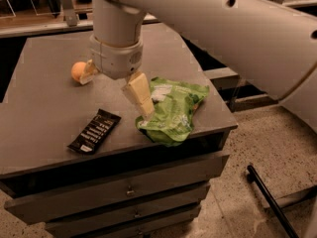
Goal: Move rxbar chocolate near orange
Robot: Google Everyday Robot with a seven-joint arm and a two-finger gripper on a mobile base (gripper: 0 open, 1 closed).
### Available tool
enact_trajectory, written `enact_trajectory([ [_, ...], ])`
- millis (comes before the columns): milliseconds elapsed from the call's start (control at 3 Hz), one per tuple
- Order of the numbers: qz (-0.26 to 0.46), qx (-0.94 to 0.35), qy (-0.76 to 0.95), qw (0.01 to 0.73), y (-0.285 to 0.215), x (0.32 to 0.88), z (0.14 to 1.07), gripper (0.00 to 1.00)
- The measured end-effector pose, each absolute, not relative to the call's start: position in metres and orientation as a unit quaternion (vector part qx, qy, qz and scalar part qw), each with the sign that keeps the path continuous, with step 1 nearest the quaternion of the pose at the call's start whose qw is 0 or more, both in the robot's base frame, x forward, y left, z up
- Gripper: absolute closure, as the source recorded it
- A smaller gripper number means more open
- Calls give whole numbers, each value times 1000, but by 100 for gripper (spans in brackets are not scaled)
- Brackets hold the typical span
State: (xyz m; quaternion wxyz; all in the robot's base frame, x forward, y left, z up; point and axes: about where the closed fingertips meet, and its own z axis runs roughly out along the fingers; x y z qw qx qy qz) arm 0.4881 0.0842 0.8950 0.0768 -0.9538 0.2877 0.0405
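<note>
Chocolate bar [94,131] lies flat well in front of the orange [78,71], gripper [116,94] hovering spread wide just beside the orange, so it should drop squarely across the bar's narrow width.

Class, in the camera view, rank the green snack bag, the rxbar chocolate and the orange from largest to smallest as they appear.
1. green snack bag
2. rxbar chocolate
3. orange
The gripper hangs above the table, just right of the orange.
</note>
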Motion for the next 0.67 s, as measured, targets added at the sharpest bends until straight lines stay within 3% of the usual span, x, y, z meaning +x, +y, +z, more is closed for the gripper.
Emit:
enact_trajectory([
  [667, 33, -978, 201, 38, 113, 463, 850, 0],
])
